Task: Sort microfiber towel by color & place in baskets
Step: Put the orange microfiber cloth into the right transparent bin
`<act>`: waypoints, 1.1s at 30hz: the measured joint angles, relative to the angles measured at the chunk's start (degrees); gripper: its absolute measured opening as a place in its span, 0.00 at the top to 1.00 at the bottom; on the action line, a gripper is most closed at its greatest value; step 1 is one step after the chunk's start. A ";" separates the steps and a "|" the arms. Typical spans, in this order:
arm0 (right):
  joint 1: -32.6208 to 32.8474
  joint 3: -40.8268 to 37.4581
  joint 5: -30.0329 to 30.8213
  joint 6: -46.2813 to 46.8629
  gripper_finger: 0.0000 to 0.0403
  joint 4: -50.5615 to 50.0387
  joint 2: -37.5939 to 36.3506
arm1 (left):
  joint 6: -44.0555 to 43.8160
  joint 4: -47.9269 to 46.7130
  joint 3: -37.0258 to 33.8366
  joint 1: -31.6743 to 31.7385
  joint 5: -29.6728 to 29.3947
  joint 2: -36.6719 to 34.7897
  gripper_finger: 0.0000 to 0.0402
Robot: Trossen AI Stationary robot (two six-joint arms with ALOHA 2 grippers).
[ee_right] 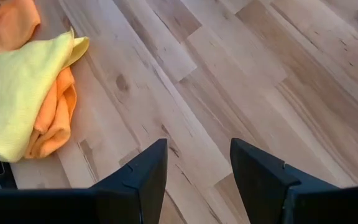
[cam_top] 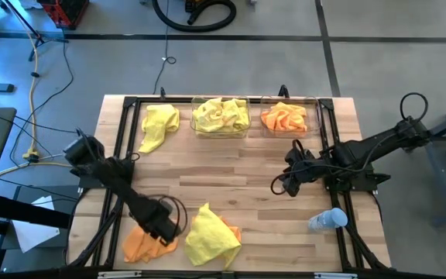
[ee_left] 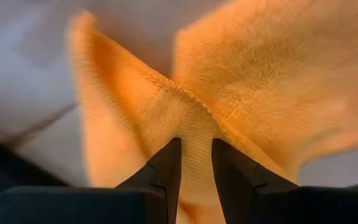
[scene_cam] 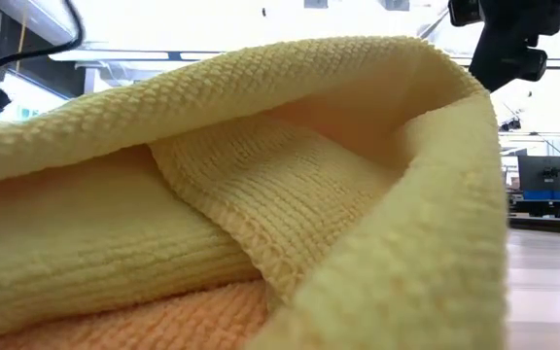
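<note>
An orange towel (cam_top: 142, 242) lies at the table's near left, and my left gripper (cam_top: 161, 223) is down on it, closing on a raised fold. A yellow towel (cam_top: 210, 236) lies beside it on another orange towel (cam_top: 235, 231); this pile fills the low view (scene_cam: 261, 194). One more yellow towel (cam_top: 159, 125) lies at the far left. The left basket (cam_top: 221, 133) holds yellow towels and the right basket (cam_top: 310, 116) holds an orange towel (cam_top: 283, 118). My right gripper (cam_top: 279, 186) hangs open over bare wood (ee_right: 197, 146). My left gripper is still closing its two fingers around a raised fold (ee_left: 194, 124) of the orange towel. The fingers come steeply from above. The cloth rises in a ridge into the gap, and its outer parts (cam_top: 134, 246) lie on the table. How many layers are in the fold I cannot tell.
A small light blue bottle (cam_top: 327, 221) lies on its side at the near right. A black frame (cam_top: 122, 105) runs around the wooden table. Bare wood spreads across the middle between the baskets and the near towels.
</note>
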 joint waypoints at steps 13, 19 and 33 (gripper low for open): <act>0.00 0.00 -0.72 -1.05 0.57 0.44 0.00 | -2.33 6.01 0.25 1.29 -5.86 2.53 0.99; 0.00 0.00 0.87 -1.07 0.57 0.97 0.00 | -3.60 -4.51 2.78 3.88 -26.58 -10.46 1.00; -1.94 0.00 11.16 -18.26 0.54 20.85 0.02 | 39.68 -0.30 13.14 28.19 -37.88 -20.72 1.00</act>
